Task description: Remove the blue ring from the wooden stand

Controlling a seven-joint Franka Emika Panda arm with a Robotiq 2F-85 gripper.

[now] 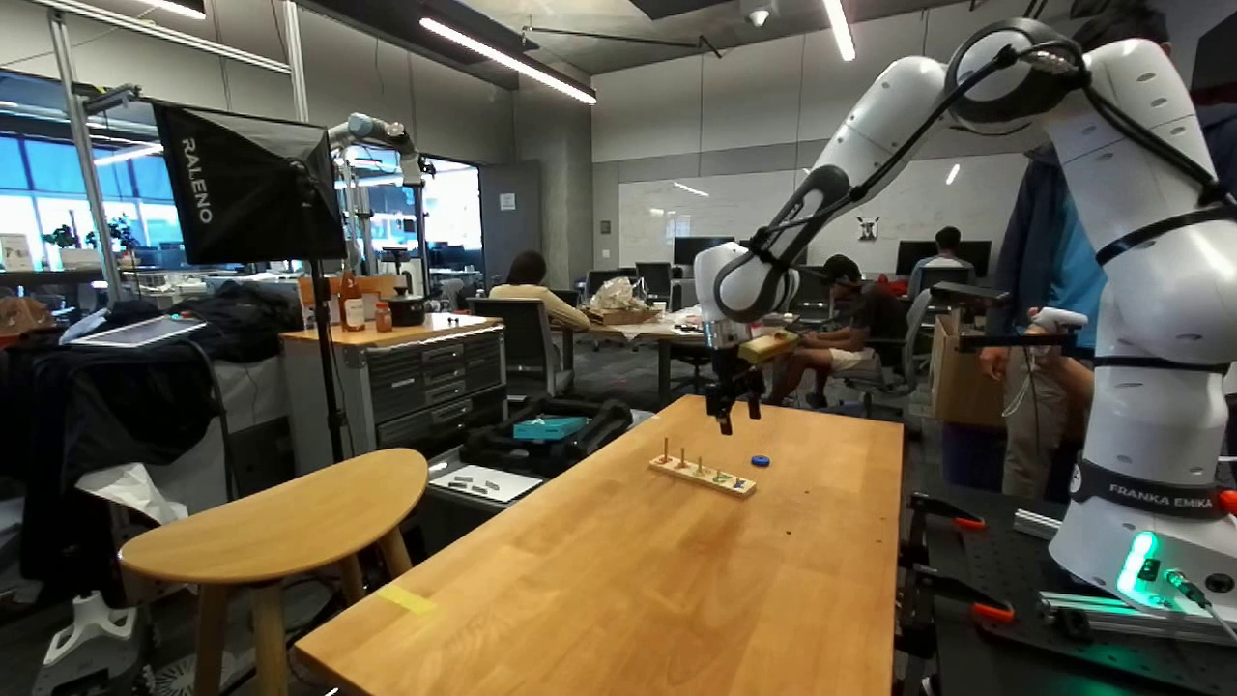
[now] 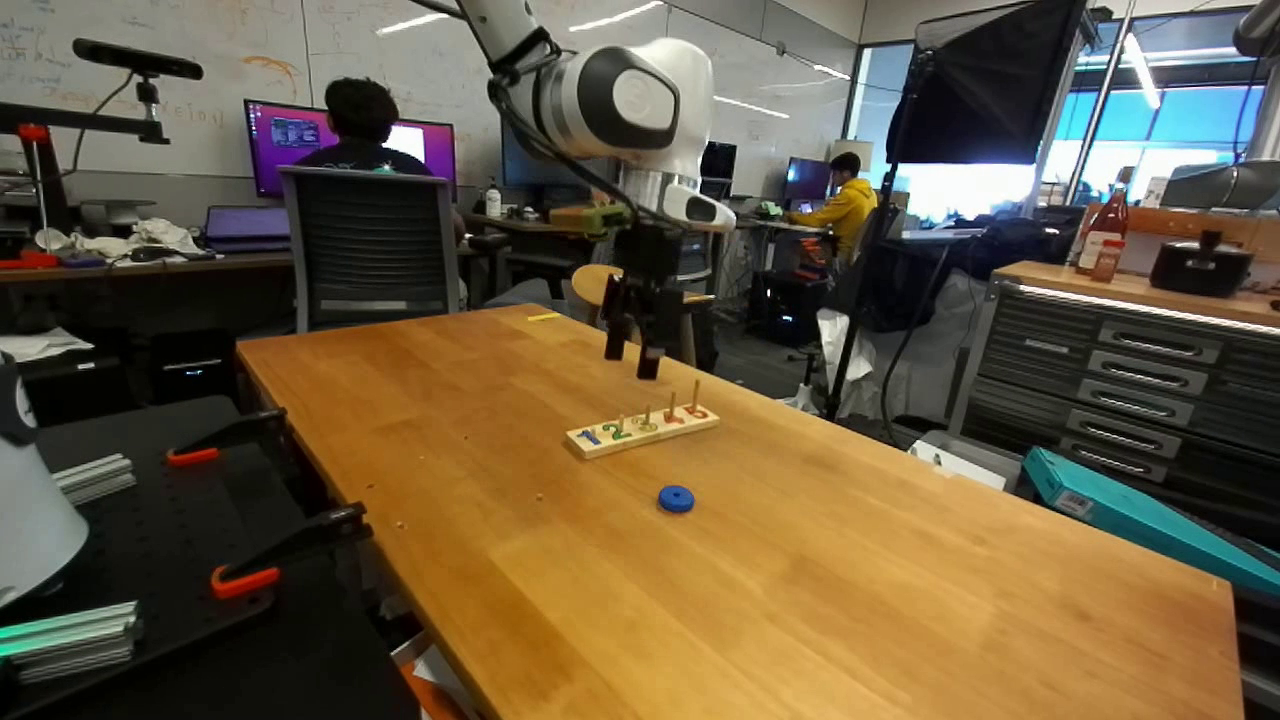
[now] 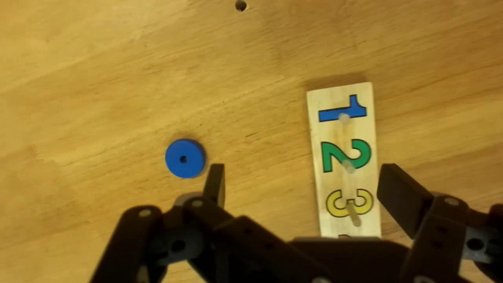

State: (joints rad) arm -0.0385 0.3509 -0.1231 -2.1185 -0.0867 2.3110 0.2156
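Note:
The blue ring (image 1: 761, 462) lies flat on the table beside the wooden stand, off its pegs, in both exterior views (image 2: 676, 505) and in the wrist view (image 3: 185, 169). The wooden stand (image 1: 698, 475) is a light strip with printed numbers and upright pegs of rising height; it also shows in an exterior view (image 2: 645, 437) and the wrist view (image 3: 332, 131). No rings show on its pegs. My gripper (image 1: 740, 421), also seen in an exterior view (image 2: 632, 363), hangs above the stand. In the wrist view the gripper (image 3: 302, 177) is open and empty; its body hides the stand's higher-numbered end.
The long wooden table (image 2: 850, 560) carries the stand and ring. A strip of yellow tape (image 1: 407, 598) is on the table. A wooden stool (image 1: 280, 512) stands beside it. Clamps with orange ends (image 2: 245, 582) grip the table edge near the robot base.

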